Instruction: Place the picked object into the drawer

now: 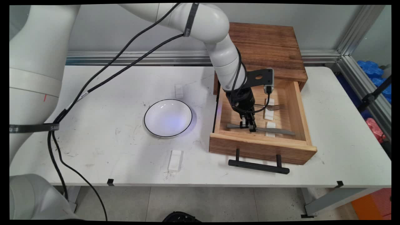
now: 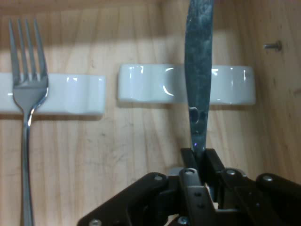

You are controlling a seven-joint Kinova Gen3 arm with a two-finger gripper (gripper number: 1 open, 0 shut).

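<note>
Gripper (image 1: 248, 125) clamped on knife (image 1: 275, 130), in open drawer (image 1: 262, 147)

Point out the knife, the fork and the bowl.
knife (image 2: 197, 70): hand view, on the blade over its white rest.
fork (image 2: 29, 84): hand view, at the base of the tines.
bowl (image 1: 167, 118): main view, on the inner bottom.

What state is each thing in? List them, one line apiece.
Drawer: pulled open.
Knife: lying across a white rest, handle clamped in the fingers.
Gripper: shut on the knife, down inside the drawer.
Fork: lying on its own rest, untouched.
Bowl: upright, empty, on the table.
</note>
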